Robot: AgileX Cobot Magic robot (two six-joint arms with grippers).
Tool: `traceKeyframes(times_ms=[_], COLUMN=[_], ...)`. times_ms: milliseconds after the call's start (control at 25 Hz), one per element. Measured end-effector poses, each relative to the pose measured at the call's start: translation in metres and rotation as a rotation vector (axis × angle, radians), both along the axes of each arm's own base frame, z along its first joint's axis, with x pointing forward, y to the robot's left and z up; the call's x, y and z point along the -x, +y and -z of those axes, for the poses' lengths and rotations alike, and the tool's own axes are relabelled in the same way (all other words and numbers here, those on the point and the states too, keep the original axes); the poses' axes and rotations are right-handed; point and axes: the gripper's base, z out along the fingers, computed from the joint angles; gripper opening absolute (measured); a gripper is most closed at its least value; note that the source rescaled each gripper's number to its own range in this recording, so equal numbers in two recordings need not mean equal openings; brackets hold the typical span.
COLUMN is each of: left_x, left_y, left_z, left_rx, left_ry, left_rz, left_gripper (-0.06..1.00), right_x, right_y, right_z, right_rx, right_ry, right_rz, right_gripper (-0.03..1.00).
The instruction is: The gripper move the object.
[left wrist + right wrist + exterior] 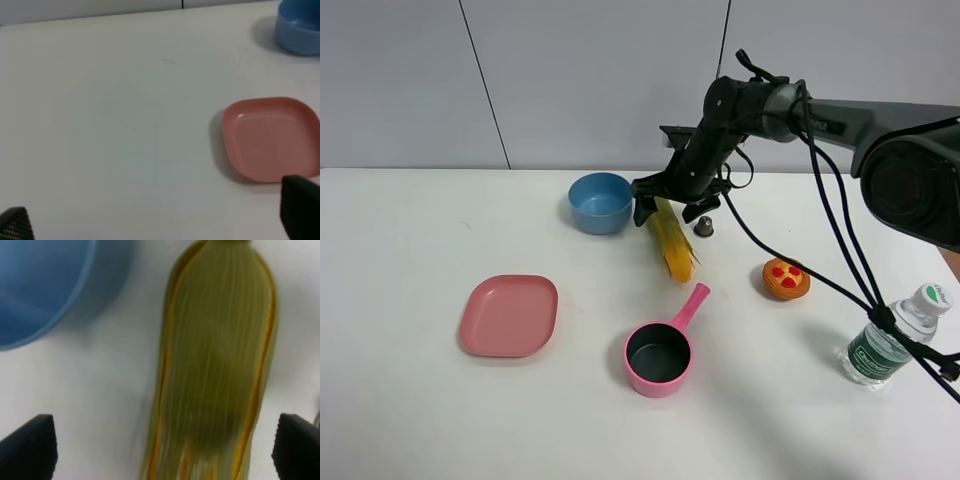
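The toy corn cob (672, 245), yellow with green husk leaves, lies on the white table just right of the blue bowl (600, 203). My right gripper (665, 206) hangs over the cob's far end. In the right wrist view the cob (215, 365) lies between my two dark fingertips (30, 445), which stand wide apart on either side and do not touch it. That gripper (165, 452) is open. My left gripper (160, 220) is open and empty over bare table, near the pink plate (270, 137); the left arm is out of the exterior high view.
A pink plate (510, 315) lies at the left. A pink pan (658, 358) stands in front of the cob, handle pointing toward it. A round orange tart (786, 279), a small grey knob (704, 227) and a water bottle (890, 340) are to the right.
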Motion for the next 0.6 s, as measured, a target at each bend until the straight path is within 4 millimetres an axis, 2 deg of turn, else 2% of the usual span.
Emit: traceKeyframes(times_ms=[160,360,520,600], left_x=[0.000,0.000,0.000,0.000], left_y=[0.000,0.000,0.000,0.000], left_z=[0.000,0.000,0.000,0.000], left_rx=[0.000,0.000,0.000,0.000], left_ry=[0.000,0.000,0.000,0.000], left_rz=[0.000,0.000,0.000,0.000], left_gripper=[1.00,1.00,1.00,1.00], right_x=[0.009,0.023,0.046,0.059], right_y=[0.005,-0.003,-0.020,-0.030], right_z=[-0.027,-0.114,-0.188,-0.218], right_rx=[0.006,-0.034,-0.035,-0.025], right_ry=[-0.021,-0.211,-0.389,-0.463], right_rz=[-0.035,-0.040,-0.005,0.019], right_gripper=[0.74,0.74,0.74,0.74])
